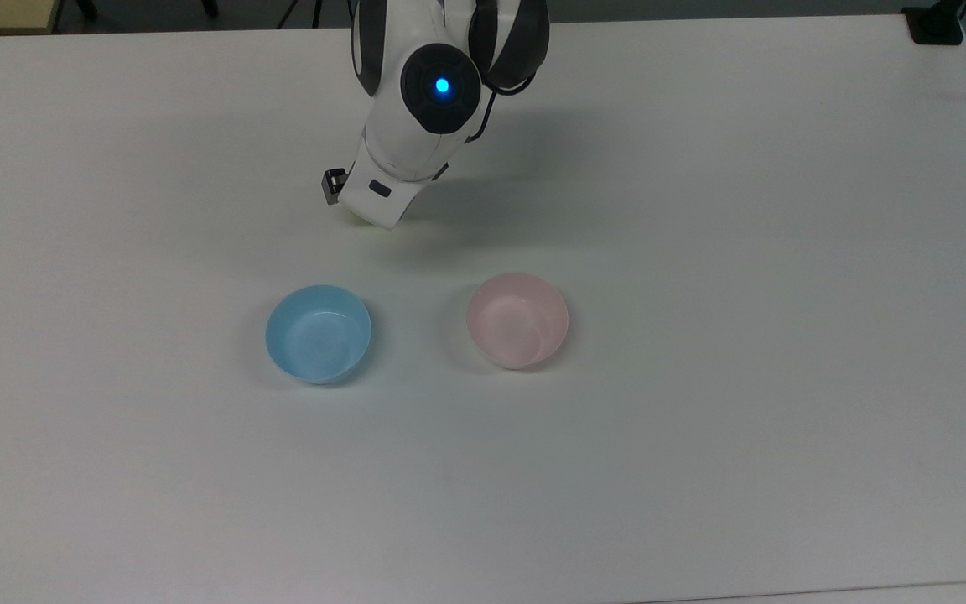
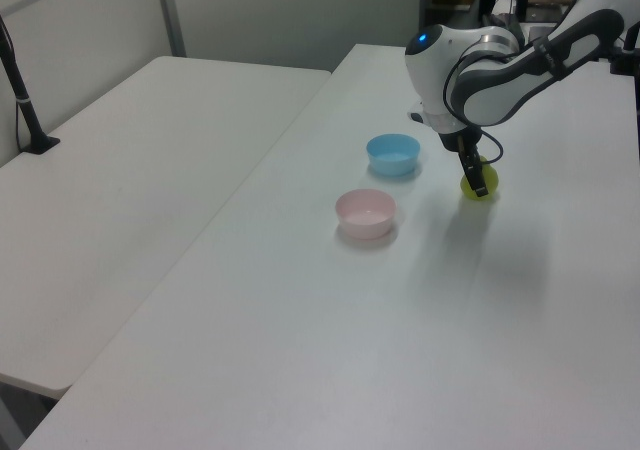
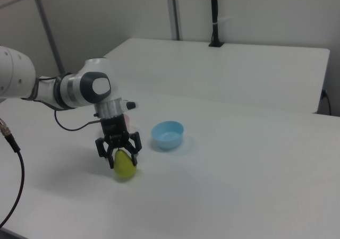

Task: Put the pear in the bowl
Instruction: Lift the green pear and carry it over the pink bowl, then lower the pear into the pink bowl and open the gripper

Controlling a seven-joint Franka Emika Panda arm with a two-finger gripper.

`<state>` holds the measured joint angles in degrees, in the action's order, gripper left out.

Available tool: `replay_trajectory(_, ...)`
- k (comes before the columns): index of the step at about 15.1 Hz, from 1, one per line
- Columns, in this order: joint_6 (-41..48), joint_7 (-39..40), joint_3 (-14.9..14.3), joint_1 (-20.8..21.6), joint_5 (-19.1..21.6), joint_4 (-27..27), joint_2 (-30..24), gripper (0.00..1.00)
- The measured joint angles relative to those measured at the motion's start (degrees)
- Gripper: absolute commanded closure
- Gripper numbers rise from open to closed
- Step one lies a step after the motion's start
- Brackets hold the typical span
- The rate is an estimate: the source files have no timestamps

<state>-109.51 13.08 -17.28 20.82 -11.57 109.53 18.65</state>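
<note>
The yellow-green pear [image 3: 125, 170] stands on the white table [image 1: 701, 210], its narrow end up. My gripper [image 3: 123, 161] has come down over it and closed on it, with one black finger [image 3: 110, 161] on each side of the pear's upper half. The left view shows the pear [image 2: 467, 187] half hidden behind the gripper [image 2: 479, 182]. From the top view my white wrist [image 1: 382, 189] covers the fruit. The pale pink bowl [image 1: 517, 320] sits empty toward the top view's lower right of the gripper, and is also in the left view [image 2: 366, 213].
A light blue bowl [image 1: 318, 333] stands empty beside the pink one, at the top view's left of it, and near the pear in the right view [image 3: 168, 134]. A second white table [image 2: 130, 170] adjoins on the left view's left.
</note>
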Motion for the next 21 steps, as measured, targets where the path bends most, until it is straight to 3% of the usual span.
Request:
replay_trajectory(2,0.0,0.0,0.0,0.0,0.5,-1.5,-1.5,0.64)
replay_trajectory(7,0.2,-0.9,0.0,1.3,12.0,-12.4,-3.5,0.61)
replay_trajectory(12,-1.4,-7.0,0.0,4.4,17.5,-22.0,5.3,0.60)
replay_trajectory(16,-10.6,-11.1,0.0,6.1,17.7,-24.5,13.5,0.51)
replay_trajectory(17,-11.1,-11.7,0.0,6.7,17.7,-24.9,15.0,0.30)
replay_trajectory(19,-11.1,-12.2,0.0,7.3,17.7,-25.1,16.2,0.00)
replay_trajectory(21,-11.1,-12.3,0.0,7.3,17.7,-25.2,16.5,0.00)
